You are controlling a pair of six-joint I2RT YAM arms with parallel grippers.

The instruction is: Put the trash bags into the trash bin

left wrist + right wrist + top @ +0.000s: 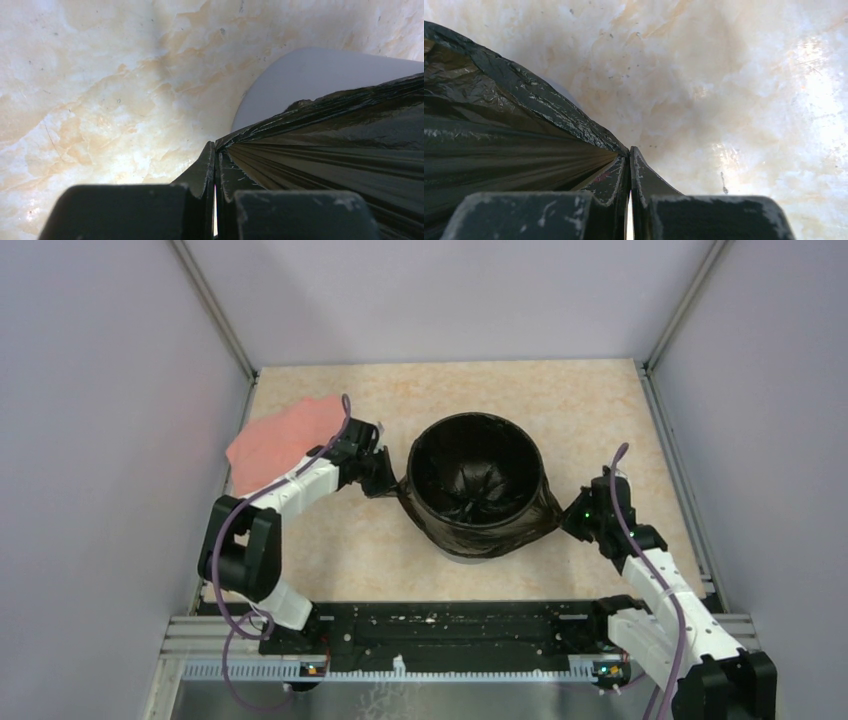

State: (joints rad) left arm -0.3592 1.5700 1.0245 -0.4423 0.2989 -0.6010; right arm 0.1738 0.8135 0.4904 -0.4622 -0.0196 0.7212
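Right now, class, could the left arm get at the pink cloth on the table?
Probably yes: the cloth lies right by the left arm with nothing between them. But the left pincer is shut on the edge of the black bag, so it would have to let go first.

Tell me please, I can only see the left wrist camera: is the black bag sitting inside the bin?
Observer: Yes. From above, the trash bag lines the bin, with its mouth wide open and its edge folded over the rim.
Operator: Who holds the other side?
Observer: The right tool is shut on the opposite side of the bag, and the plastic there is stretched tight.
Operator: Is anything else on the table?
Observer: A pink cloth lies flat at the far left.
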